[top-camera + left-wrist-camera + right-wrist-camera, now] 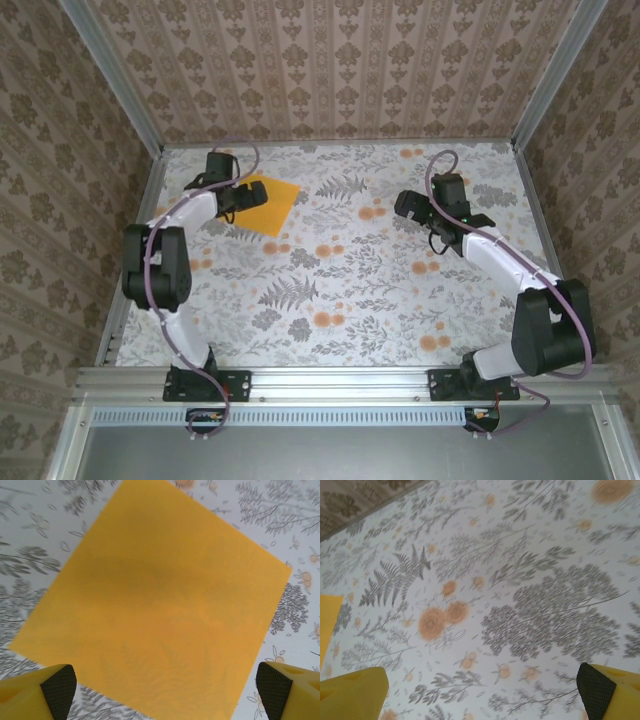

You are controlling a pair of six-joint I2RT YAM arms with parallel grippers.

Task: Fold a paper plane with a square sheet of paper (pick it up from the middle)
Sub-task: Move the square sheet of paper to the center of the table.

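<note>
Floral-print table [350,290], damask-papered walls [330,60]

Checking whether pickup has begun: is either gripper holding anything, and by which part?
Nothing is held. The left gripper is open above the flat square sheet of paper; the right gripper is open over the table.

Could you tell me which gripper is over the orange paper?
The left gripper, above the square sheet of paper; the right gripper hangs over printed tablecloth.
</note>
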